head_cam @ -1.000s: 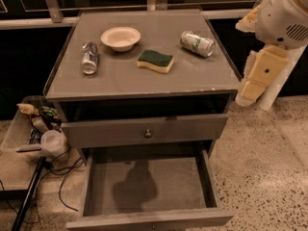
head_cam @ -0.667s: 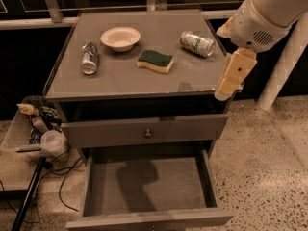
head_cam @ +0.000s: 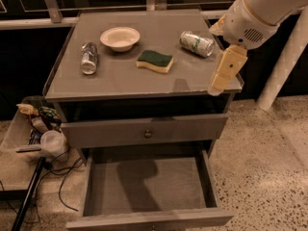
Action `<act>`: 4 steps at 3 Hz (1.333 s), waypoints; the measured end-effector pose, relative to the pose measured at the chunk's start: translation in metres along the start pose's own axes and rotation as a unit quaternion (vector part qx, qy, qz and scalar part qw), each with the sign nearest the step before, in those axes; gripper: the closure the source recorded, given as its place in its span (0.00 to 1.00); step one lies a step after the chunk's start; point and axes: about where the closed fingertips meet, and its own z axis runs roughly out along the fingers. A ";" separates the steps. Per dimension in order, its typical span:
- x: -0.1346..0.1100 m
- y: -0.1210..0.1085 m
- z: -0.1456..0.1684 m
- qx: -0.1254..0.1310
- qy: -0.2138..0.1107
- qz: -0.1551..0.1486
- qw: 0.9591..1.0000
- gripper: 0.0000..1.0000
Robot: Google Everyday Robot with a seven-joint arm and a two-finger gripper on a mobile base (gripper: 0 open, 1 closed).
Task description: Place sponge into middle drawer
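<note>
Claw (head_cam: 215, 86) at tabletop (head_cam: 120, 83) right edge; green can (head_cam: 197, 43), bowl (head_cam: 120, 38) near sponge (head_cam: 154, 61).

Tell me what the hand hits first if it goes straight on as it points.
The hand points down over the front right corner of the cabinet top, so probably that top near its edge, well right of the sponge. Depth is unclear; it might pass the edge.
</note>
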 end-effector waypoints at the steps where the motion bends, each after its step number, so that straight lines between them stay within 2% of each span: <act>1: 0.000 -0.026 0.018 0.008 -0.019 0.011 1.000 0.00; 3: 0.000 -0.070 0.052 0.012 -0.069 0.042 0.997 0.00; 4: -0.034 -0.092 0.098 -0.021 -0.092 0.028 0.995 0.00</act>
